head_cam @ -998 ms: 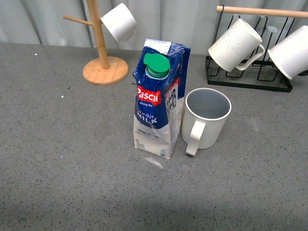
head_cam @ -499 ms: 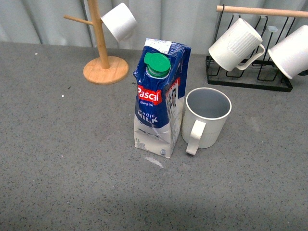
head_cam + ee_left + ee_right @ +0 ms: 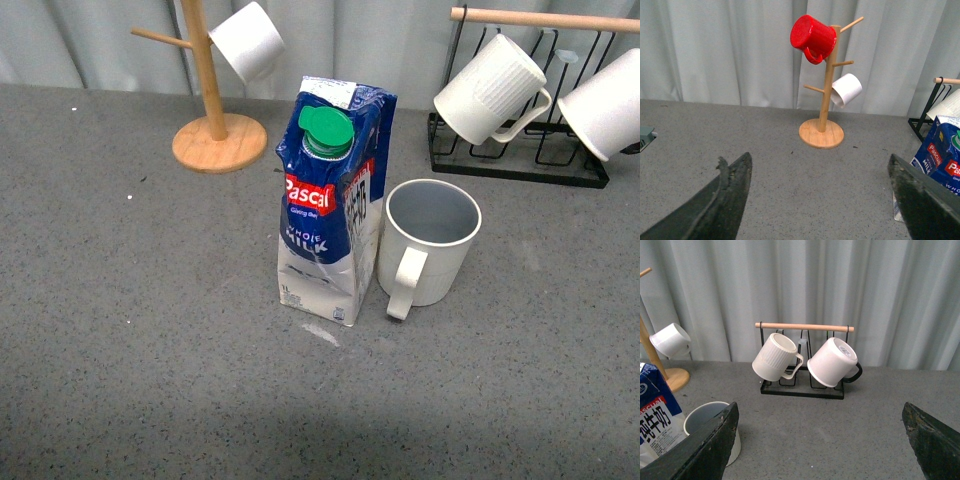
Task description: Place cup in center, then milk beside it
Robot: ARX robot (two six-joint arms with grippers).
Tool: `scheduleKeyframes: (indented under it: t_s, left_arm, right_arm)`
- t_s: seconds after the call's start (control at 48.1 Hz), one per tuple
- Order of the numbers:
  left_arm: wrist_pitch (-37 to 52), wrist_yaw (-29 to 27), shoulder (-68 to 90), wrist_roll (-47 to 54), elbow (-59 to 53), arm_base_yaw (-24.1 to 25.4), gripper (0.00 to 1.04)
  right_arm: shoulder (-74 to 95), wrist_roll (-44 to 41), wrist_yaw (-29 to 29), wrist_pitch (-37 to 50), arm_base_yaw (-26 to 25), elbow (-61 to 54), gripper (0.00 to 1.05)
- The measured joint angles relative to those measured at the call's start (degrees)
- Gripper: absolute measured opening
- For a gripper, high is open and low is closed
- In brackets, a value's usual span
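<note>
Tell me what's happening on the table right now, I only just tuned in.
Nothing is being handled. The tall blue-and-white milk carton with a green cap stands upright mid-table, and the plain white mug sits upright right beside it, handle toward the camera. Both wrist views show open claws, left claw and right claw, holding nothing and apart from both items. The placing looks done.

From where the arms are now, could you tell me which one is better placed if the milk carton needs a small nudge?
Probably the left. Its open end effector has the milk carton at the view's edge, unobstructed. From the right end effector, also open, the cup stands on that side of the carton.
</note>
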Motion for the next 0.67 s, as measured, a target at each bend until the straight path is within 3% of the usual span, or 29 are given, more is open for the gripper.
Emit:
scheduleKeyframes:
  t_s: [0.104,0.665]
  left_arm:
    - [0.00,0.00,0.00,0.09,0.00,0.00,1.00]
    - [0.00,0.00,0.00,0.13,0.00,0.00,0.98]
  right_arm:
    - [0.00,0.00,-0.02,0.00,0.00,0.00,0.96]
    - [0.00,0.00,0.00,0.00,0.00,0.00,0.96]
